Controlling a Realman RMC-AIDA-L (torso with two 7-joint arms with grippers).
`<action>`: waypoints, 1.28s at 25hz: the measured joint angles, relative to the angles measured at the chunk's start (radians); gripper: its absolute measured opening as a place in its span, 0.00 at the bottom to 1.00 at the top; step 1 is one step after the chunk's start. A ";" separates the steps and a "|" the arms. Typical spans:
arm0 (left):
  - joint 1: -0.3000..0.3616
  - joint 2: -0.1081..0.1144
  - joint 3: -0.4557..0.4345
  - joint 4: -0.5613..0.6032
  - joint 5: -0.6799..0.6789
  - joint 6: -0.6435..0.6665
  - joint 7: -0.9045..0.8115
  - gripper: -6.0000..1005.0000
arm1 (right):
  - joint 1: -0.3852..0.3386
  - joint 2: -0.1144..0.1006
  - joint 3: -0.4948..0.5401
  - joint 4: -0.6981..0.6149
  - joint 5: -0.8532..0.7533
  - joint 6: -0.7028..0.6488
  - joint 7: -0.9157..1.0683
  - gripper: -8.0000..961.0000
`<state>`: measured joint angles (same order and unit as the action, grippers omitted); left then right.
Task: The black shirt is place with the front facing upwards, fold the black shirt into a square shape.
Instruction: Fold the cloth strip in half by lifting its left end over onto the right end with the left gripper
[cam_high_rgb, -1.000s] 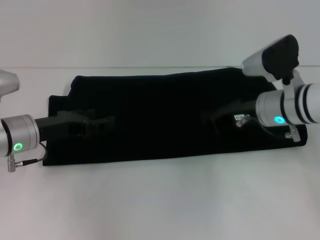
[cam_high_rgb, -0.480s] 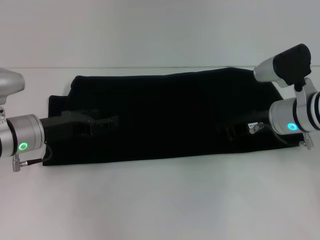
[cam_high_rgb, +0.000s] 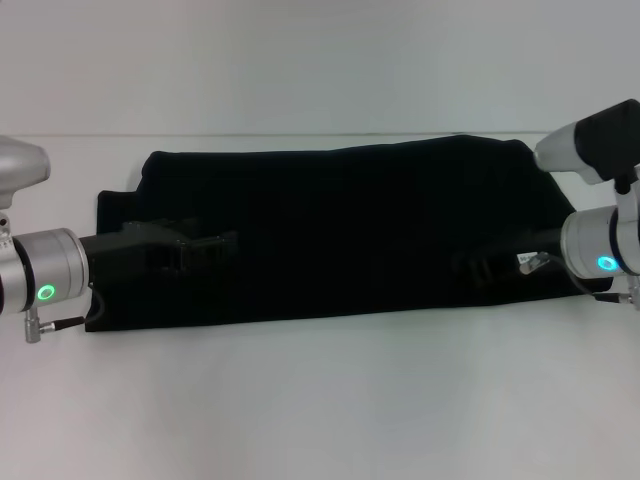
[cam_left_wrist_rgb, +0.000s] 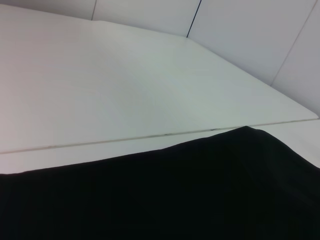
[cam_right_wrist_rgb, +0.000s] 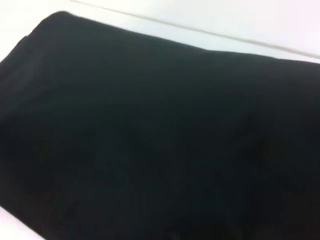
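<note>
The black shirt (cam_high_rgb: 340, 225) lies folded into a long flat band across the white table, running from left to right. My left gripper (cam_high_rgb: 222, 246) hovers low over the band's left part, black against the black cloth. Over the right part, near the shirt's front edge, is my right gripper (cam_high_rgb: 468, 268). The left wrist view shows the black shirt (cam_left_wrist_rgb: 200, 200) with its far edge against the table. Smooth black shirt (cam_right_wrist_rgb: 150, 140) cloth fills nearly all of the right wrist view. No lettering or label shows on the shirt.
The white table (cam_high_rgb: 320, 400) stretches in front of the shirt and behind it, up to a seam line (cam_left_wrist_rgb: 150, 136). White wall panels (cam_left_wrist_rgb: 240, 35) stand behind the table.
My right arm has drawn back to the right, its gripper sliding from the shirt's middle right toward its right end. The left arm has hardly moved. The shirt lies as before.
</note>
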<state>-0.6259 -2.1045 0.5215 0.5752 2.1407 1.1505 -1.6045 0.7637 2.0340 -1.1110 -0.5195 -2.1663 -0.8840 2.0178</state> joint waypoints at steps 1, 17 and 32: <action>0.000 0.000 0.000 0.000 0.000 0.001 0.000 0.76 | -0.006 -0.001 0.006 -0.006 0.000 -0.001 0.000 0.01; 0.003 0.006 0.000 0.000 -0.001 0.003 -0.012 0.76 | -0.107 -0.049 0.078 -0.031 -0.003 0.003 0.051 0.01; 0.003 0.011 0.000 0.002 0.004 0.000 -0.032 0.77 | -0.193 -0.079 0.172 -0.095 -0.003 -0.013 0.065 0.01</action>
<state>-0.6234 -2.0935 0.5212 0.5774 2.1446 1.1507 -1.6361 0.5705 1.9553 -0.9394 -0.6144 -2.1692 -0.8966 2.0831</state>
